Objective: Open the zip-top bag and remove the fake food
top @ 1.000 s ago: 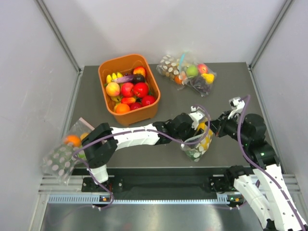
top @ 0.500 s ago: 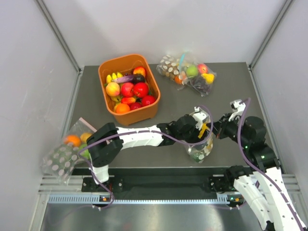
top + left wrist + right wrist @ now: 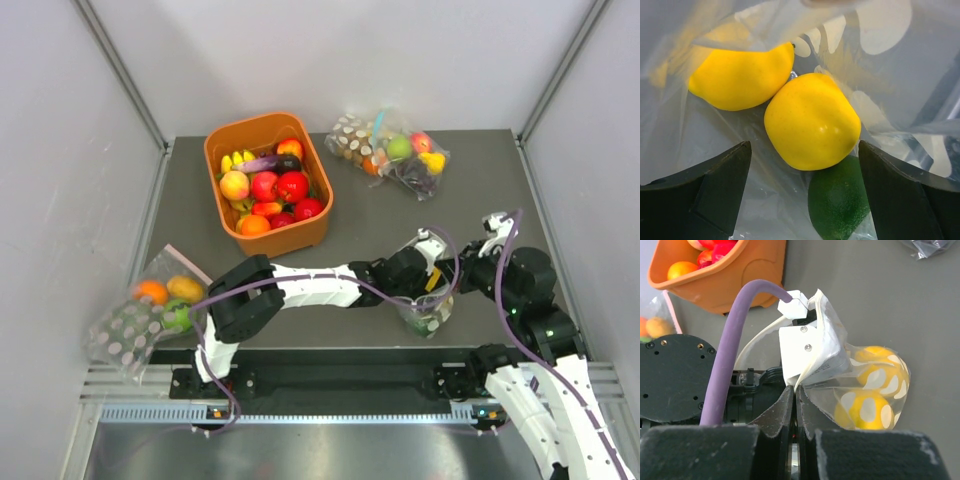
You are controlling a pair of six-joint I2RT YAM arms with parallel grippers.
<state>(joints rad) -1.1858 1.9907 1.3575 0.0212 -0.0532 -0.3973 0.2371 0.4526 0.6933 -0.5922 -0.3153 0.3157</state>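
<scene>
The zip-top bag (image 3: 424, 312), clear with white dots, stands at the front right of the table. My right gripper (image 3: 463, 284) is shut on the bag's edge (image 3: 812, 371), as the right wrist view (image 3: 796, 390) shows. My left gripper (image 3: 425, 292) is inside the bag's mouth, open, with nothing between its fingers (image 3: 804, 150). The fake food lies just ahead of it: two yellow fruits (image 3: 812, 120) (image 3: 740, 77) and a green one (image 3: 840, 200) lower down. The yellow ones also show through the plastic in the right wrist view (image 3: 865, 410).
An orange bin (image 3: 215, 150) full of toy fruit stands at the back left. A dotted bag with a green apple and grapes (image 3: 395, 150) lies at the back right. A third dotted bag with an orange fruit (image 3: 150, 310) hangs off the table's left front edge.
My left arm has stretched further right and its gripper has gone deeper into the bag. The bag and my right gripper have shifted a little right and toward the front.
</scene>
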